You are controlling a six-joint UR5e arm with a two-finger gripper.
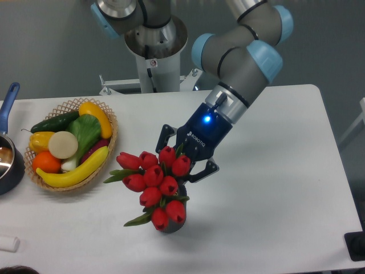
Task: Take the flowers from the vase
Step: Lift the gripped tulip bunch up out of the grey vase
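Note:
The flowers point(153, 181), a bunch of red tulip buds with green leaves, stand in the small dark grey vase point(173, 226) at the middle front of the white table. Only the vase's right side and lower edge show beside and under the buds. My gripper point(181, 160) comes in from the upper right, tilted down toward the bunch. Its jaws stand open, one finger point(163, 136) at the upper left of the bunch and one finger point(206, 170) at the right. The fingertips are partly hidden behind the top buds. I cannot tell whether they touch the stems.
A wicker basket point(112, 149) with yellow, green and orange fruit and vegetables sits left of the bunch. A dark pot with a blue handle point(8, 100) is at the left edge. A small white object point(8, 244) lies at the front left. The arm's base point(153, 54) stands behind the table.

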